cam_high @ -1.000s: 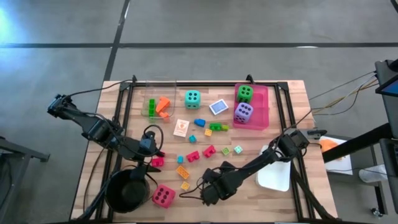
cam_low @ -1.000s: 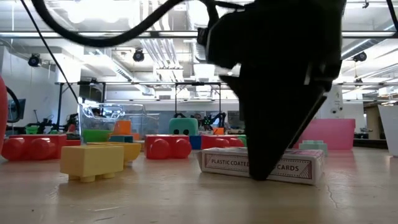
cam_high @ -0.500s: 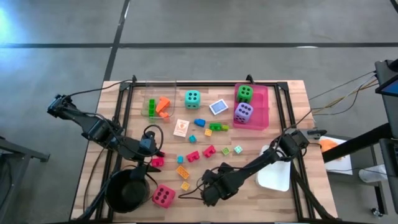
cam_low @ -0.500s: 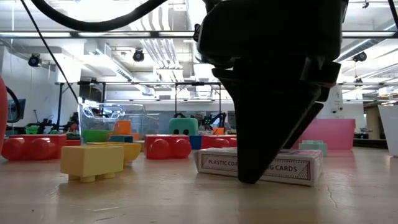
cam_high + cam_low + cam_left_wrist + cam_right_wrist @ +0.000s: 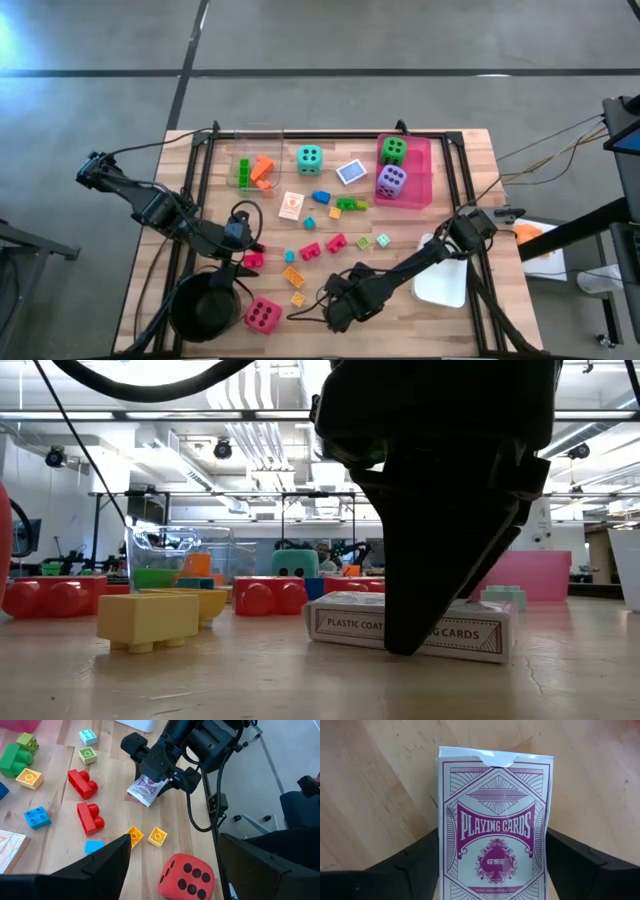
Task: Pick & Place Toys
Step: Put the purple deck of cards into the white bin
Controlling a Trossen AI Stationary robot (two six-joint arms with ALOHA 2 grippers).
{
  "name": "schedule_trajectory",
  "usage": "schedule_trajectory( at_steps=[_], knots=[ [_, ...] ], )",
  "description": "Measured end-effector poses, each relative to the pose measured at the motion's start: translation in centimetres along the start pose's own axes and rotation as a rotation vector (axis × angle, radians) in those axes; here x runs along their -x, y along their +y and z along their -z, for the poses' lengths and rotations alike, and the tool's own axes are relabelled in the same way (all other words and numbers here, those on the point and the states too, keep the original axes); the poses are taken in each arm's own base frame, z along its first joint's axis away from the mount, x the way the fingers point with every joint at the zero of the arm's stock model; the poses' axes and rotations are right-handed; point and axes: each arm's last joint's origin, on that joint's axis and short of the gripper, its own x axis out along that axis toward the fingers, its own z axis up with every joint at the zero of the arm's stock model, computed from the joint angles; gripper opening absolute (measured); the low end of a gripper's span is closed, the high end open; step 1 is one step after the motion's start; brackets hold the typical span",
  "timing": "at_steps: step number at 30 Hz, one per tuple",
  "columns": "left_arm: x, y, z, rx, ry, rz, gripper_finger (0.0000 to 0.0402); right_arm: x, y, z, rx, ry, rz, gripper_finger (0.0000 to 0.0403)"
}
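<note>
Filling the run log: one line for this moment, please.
right gripper: around playing-card box, flat on table | left gripper: open, hovering near pink-red die

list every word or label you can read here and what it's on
"PLAYING CARDS": face of the card box between the right gripper's fingers.
"GSE": emblem below it, same face.
"PLASTIC COAT... CARDS": side of that box in the low view, middle hidden by the gripper.
Small line under the emblem: too small to read.
Orange-printed card: unreadable.
</note>
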Motion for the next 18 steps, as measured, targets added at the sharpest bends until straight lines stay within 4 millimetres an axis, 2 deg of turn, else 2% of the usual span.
schedule_trajectory(
  at_steps=[4,10,18],
  knots=[
    [0.00,0.00,0.00,0.003,0.000,0.000,0.0303,0.18,0.12,-0.11,0.007,-0.002,-0.003,0.0299],
    [0.00,0.01,0.00,0.016,0.000,0.000,0.0303,0.38,0.23,-0.23,0.022,-0.002,-0.003,0.0285],
    [0.00,0.00,0.00,0.017,0.000,0.000,0.0303,0.47,0.24,-0.26,0.022,-0.002,-0.004,0.0284]
  ],
)
